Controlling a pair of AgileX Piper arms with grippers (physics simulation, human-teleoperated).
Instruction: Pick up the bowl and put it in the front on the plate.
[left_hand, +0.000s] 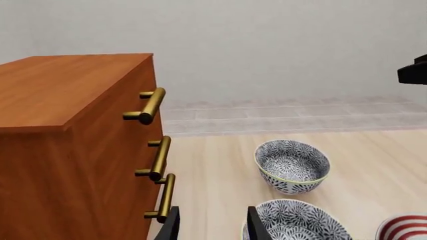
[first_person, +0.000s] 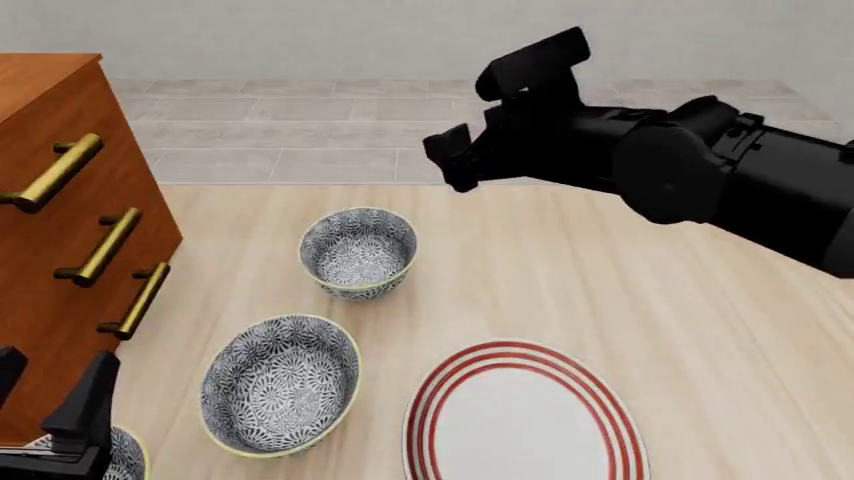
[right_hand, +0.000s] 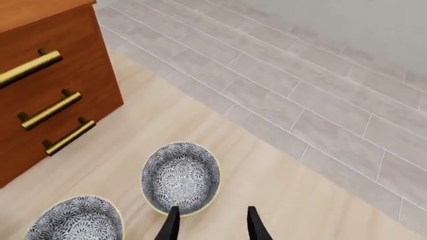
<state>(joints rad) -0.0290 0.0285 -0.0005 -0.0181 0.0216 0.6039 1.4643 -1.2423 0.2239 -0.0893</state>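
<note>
A: Begin at your right gripper (right_hand: 209, 223). In the right wrist view its two dark fingers (right_hand: 171, 225) stand apart with nothing between them, poised above the far bowl (right_hand: 181, 177).

B: And the front view?

A: There the right gripper (first_person: 461, 155) hangs high over the far edge of the table (first_person: 641, 290), well above that far bowl (first_person: 358, 252); you cannot judge the finger gap from that angle. Your left gripper (first_person: 54, 420) sits low at the near left corner, fingers apart and empty, as the left wrist view confirms (left_hand: 210, 225).

B: Where is the bowl you must move?

A: The front bowl (first_person: 280, 383) stands upright on the table near you, just left of the plate (first_person: 525, 415) and apart from it. The left wrist view shows only part of it (left_hand: 297, 221), beside a sliver of the plate (left_hand: 403, 228).

B: What does one view add?

A: Only the front view shows the whole plate and the rim of a third bowl (first_person: 123, 455) at the near left edge, behind the left gripper. All views show the wooden drawer cabinet (first_person: 54, 230) with brass handles (first_person: 100, 247) at the left.

B: Contents?

A: Both visible bowl interiors are empty; the plate carries nothing.
</note>
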